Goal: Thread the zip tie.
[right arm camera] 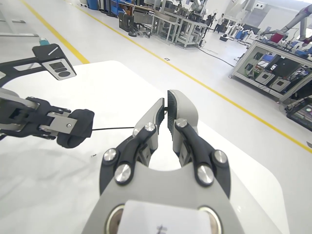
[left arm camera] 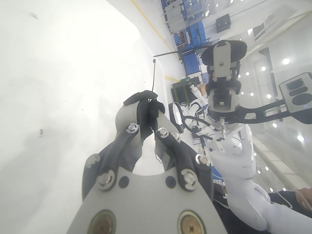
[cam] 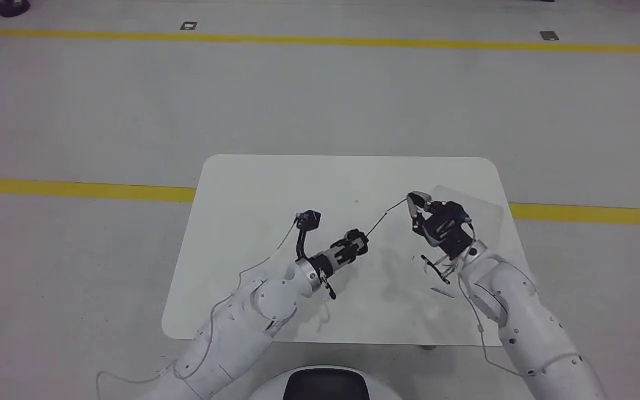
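Left end effector pinches zip tie; right end effector too.

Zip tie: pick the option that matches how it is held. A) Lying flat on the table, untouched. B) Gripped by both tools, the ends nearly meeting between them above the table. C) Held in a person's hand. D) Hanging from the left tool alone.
B: thin black zip tie sticks out from the shut left tool and from the shut right tool, the ends nearly meeting, clear of the table.
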Action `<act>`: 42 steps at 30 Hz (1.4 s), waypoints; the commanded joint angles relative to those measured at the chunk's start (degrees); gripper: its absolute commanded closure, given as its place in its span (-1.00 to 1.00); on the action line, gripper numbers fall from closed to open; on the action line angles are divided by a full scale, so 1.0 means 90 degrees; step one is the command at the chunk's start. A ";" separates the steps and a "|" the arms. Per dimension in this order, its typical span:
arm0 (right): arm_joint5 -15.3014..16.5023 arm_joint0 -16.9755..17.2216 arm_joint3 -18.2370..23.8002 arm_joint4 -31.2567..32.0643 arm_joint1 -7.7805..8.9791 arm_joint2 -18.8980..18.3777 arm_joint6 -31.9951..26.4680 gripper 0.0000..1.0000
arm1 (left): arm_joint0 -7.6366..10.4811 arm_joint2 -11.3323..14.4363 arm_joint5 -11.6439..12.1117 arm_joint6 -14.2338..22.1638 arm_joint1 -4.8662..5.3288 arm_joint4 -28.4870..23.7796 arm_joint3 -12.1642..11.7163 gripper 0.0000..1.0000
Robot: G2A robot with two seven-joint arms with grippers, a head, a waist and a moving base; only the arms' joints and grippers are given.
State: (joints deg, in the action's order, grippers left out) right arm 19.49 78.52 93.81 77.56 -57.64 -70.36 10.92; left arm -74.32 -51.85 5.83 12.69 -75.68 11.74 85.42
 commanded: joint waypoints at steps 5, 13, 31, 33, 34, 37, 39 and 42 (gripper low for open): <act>-0.0001 0.0082 0.0050 0.0043 0.0002 -0.0038 0.0110 1.00 | -0.0001 -0.0035 -0.0110 -0.0033 0.0007 -0.0047 0.0087 1.00; -0.0001 0.0209 0.0150 0.0061 0.0023 -0.0124 0.0282 1.00 | 0.0021 -0.0065 -0.0197 -0.0015 0.0015 -0.0107 0.0081 1.00; -0.0084 0.0218 0.0291 0.0015 -0.0009 -0.0145 0.0116 1.00 | 0.0121 0.0039 -0.0348 0.0008 -0.0001 -0.0112 -0.0029 1.00; -0.0125 0.0164 0.0262 0.0011 -0.0033 -0.0094 0.0040 1.00 | 0.0103 0.0050 -0.0341 -0.0010 0.0001 -0.0090 -0.0019 1.00; -0.0143 0.0135 0.0244 0.0004 -0.0043 -0.0077 -0.0003 1.00 | 0.0096 0.0051 -0.0336 -0.0019 0.0002 -0.0080 -0.0014 1.00; -0.0141 0.0066 0.0202 -0.0025 -0.0071 -0.0038 -0.0075 1.00 | 0.0077 0.0044 -0.0319 -0.0034 0.0009 -0.0072 0.0006 1.00; -0.0135 0.0041 0.0197 0.0008 -0.0085 -0.0018 -0.0125 1.00 | 0.0073 0.0024 -0.0309 -0.0026 0.0014 -0.0091 0.0018 1.00; -0.0159 0.0031 0.0188 0.0037 -0.0105 0.0000 -0.0149 1.00 | 0.0075 0.0002 -0.0316 -0.0021 0.0019 -0.0116 0.0024 1.00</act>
State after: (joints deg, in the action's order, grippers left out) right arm 18.12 78.80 95.53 77.84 -58.54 -70.39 9.62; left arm -73.64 -51.78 3.05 12.52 -75.51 10.75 85.64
